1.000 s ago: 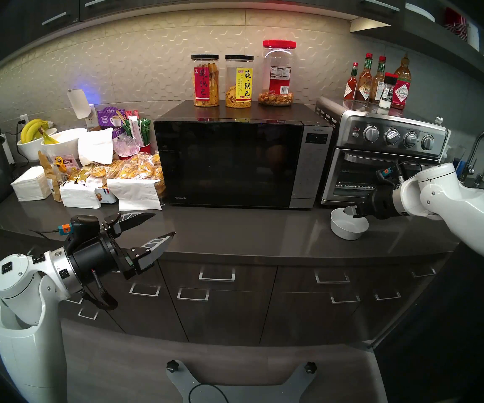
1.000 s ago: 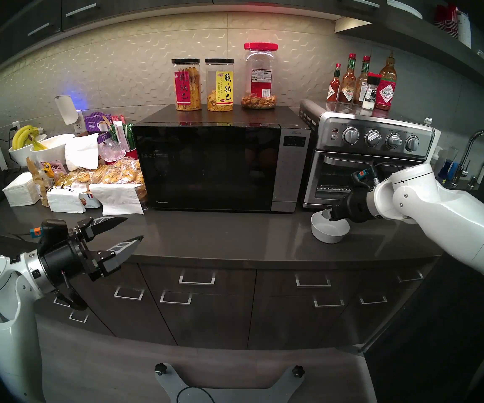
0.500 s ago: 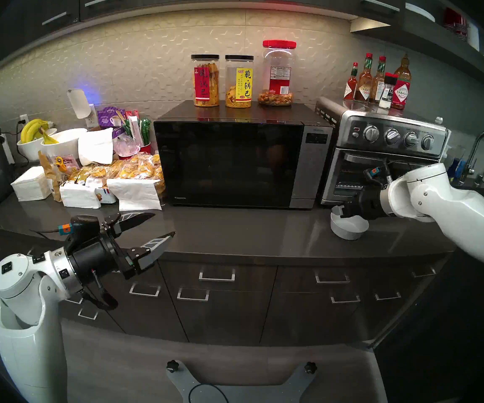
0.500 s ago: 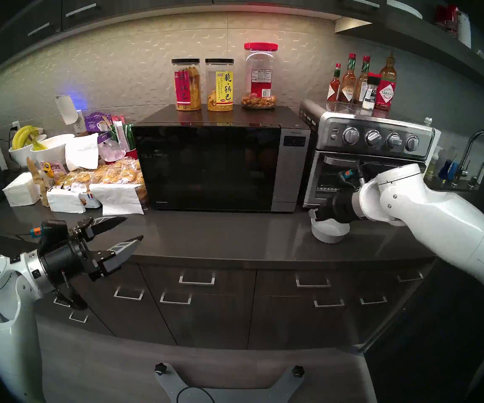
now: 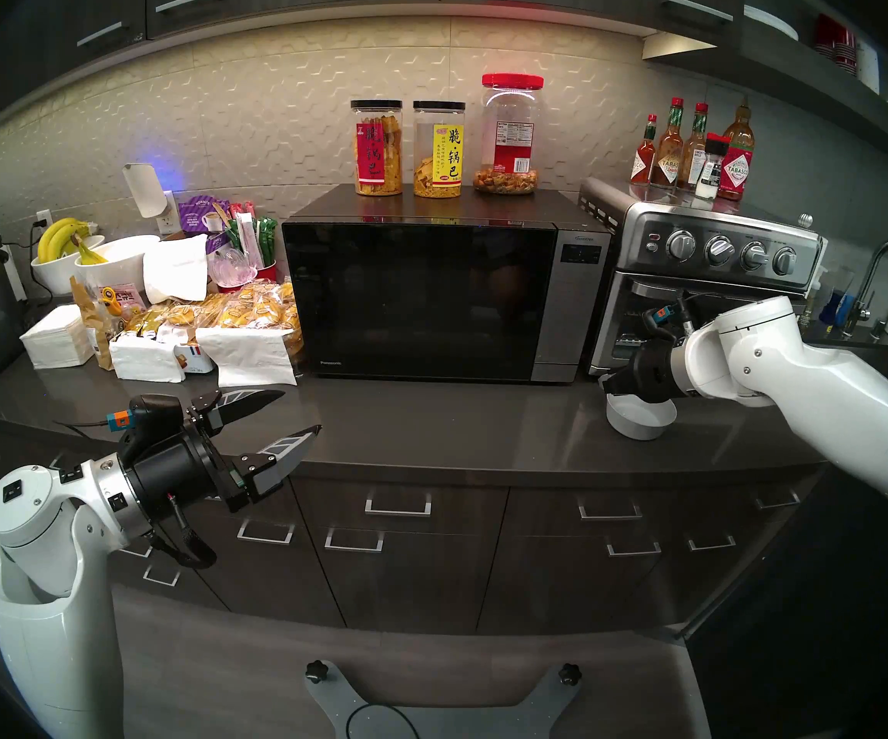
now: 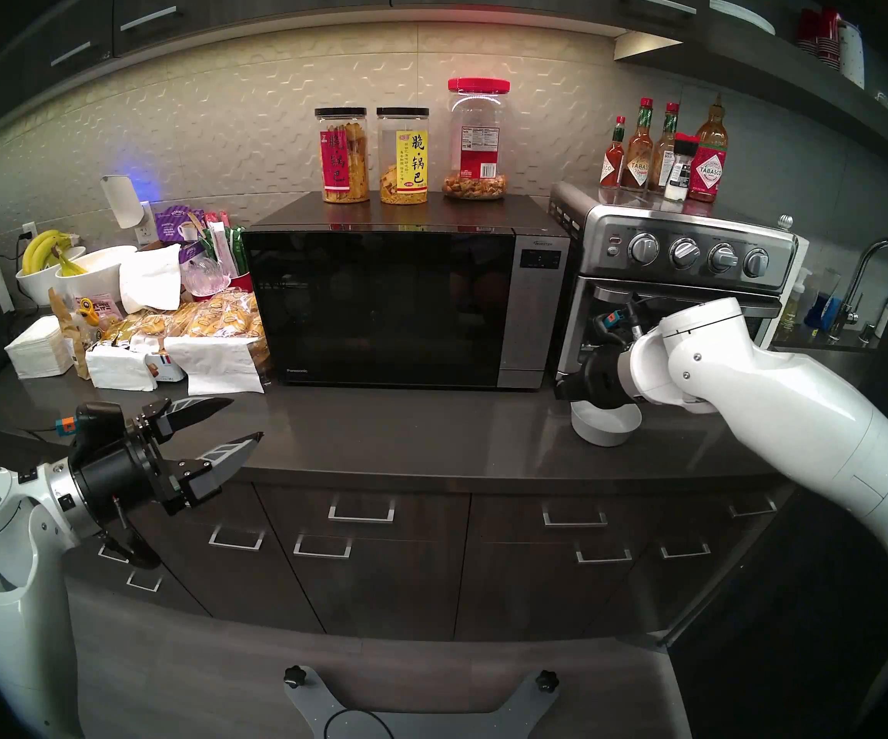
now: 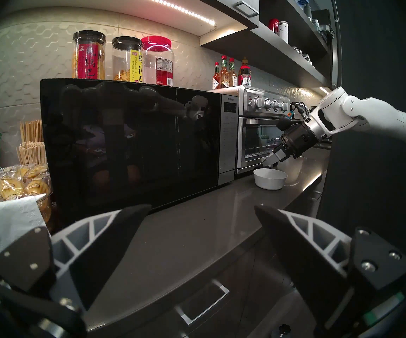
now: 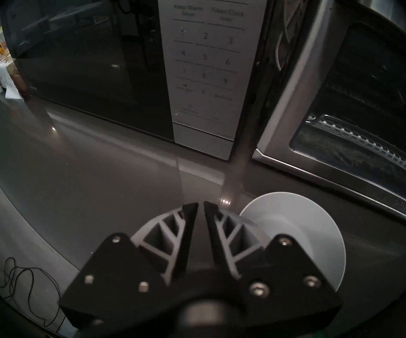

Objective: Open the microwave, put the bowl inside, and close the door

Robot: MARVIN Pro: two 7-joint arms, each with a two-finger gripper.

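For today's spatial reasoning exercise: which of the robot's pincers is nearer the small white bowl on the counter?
Right. The right pincer hangs just above the small white bowl's rim, in front of the toaster oven. The left pincer hovers far off, past the microwave's opposite end.

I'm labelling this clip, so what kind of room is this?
Most likely an office or shared kitchenette: a microwave and toaster oven on a grey countertop, hot sauce bottles, and a sink faucet.
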